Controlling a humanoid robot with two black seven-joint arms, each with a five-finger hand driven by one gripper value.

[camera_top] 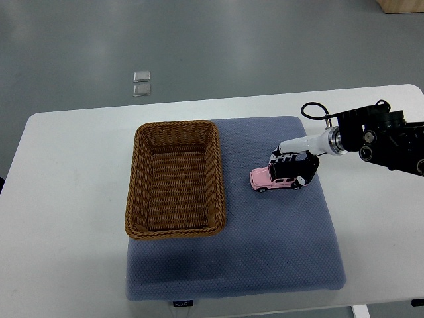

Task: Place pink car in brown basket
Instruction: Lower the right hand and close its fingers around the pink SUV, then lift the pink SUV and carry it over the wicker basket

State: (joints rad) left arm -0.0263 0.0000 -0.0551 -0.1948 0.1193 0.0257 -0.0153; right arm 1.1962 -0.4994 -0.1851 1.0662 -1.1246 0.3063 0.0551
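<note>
Right hand (291, 167) on pink car (277, 177), fingers closed over its rear.
Car sits on blue mat (278, 252) toward the mat's right edge, well right of empty brown basket (175, 179); mat on white desk (59, 218).

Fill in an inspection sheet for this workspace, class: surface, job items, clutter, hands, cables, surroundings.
Surface: white table with a blue mat.
Job items: pink car on the mat, right of the brown basket, which holds nothing.
Clutter: nothing seen.
Hands: right hand over the car's rear; grasp unclear. Left hand not seen.
Cables: black loop by the right wrist.
Surroundings: grey floor, two small clear squares beyond the table.
</note>
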